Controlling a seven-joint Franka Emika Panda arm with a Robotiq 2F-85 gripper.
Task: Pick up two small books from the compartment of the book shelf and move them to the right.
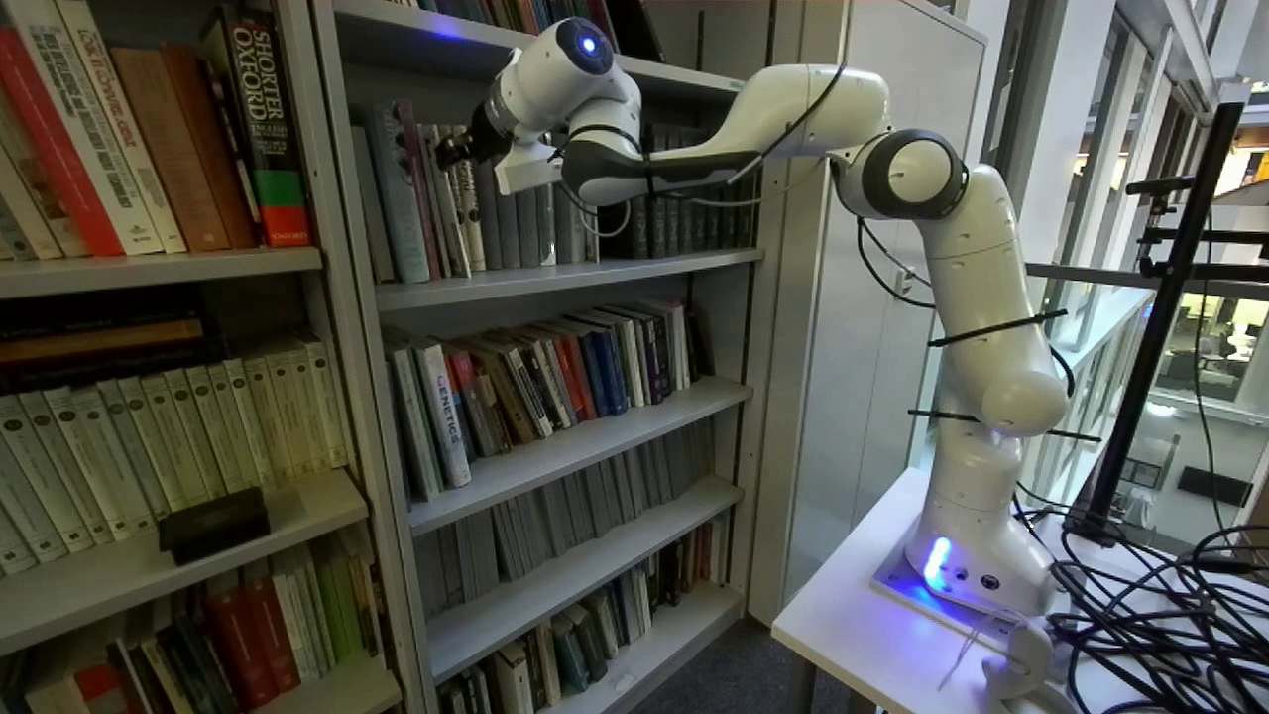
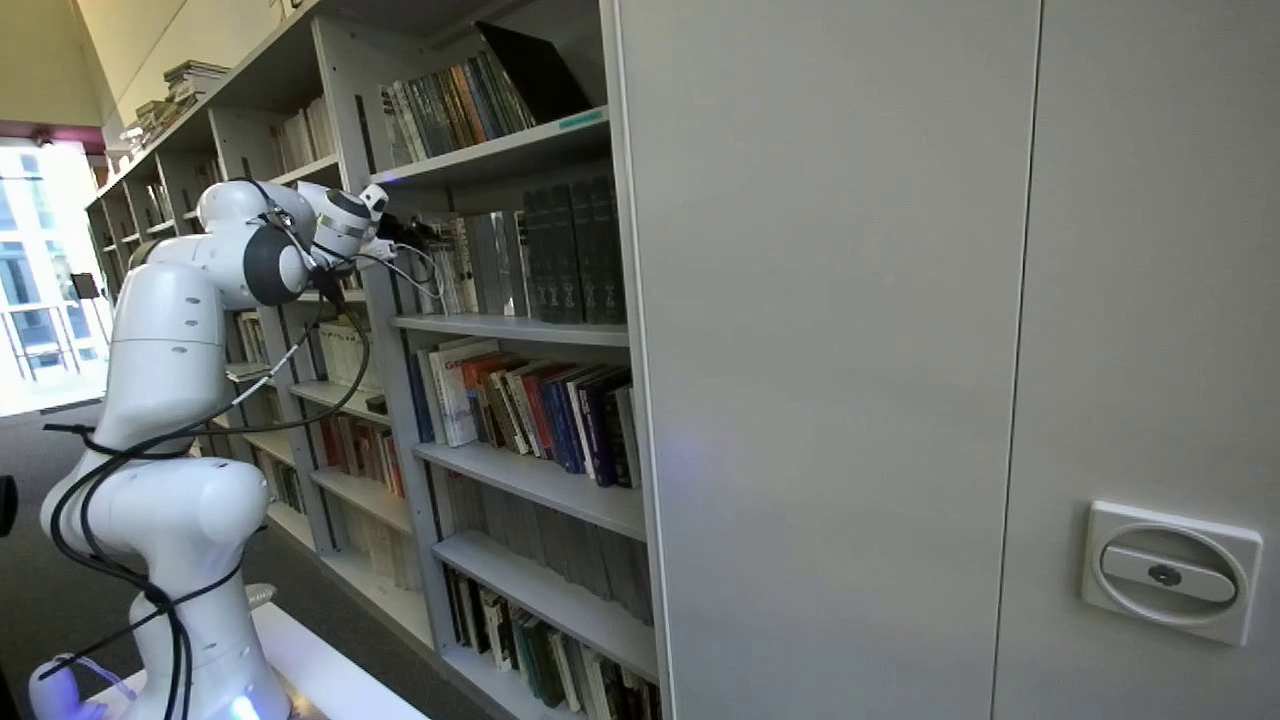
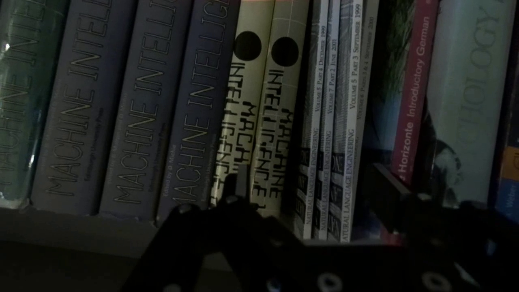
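Observation:
The grey book shelf (image 1: 595,409) shows in both exterior views. Its compartment (image 1: 595,270), also in an exterior view (image 2: 510,327), holds upright white, pale grey and dark spines. My gripper (image 1: 451,151) is at the compartment's front, towards the upper part of the spines; it also shows in an exterior view (image 2: 422,235). In the upside-down wrist view my gripper (image 3: 311,174) is open. Between its fingers stand thin white Natural Language Engineering books (image 3: 346,134). One finger overlaps two yellowish Machine Intelligence books (image 3: 279,121); the other is before a red spine (image 3: 413,93). Contact cannot be told.
A shelf board (image 1: 684,79) runs just above the arm. Colourful leaning books (image 1: 565,367) fill the bay below. A white cabinet (image 2: 830,350) adjoins the shelf. Another unit with red and cream books (image 1: 74,149) stands beside it. Cables (image 1: 1160,615) lie on the robot's table.

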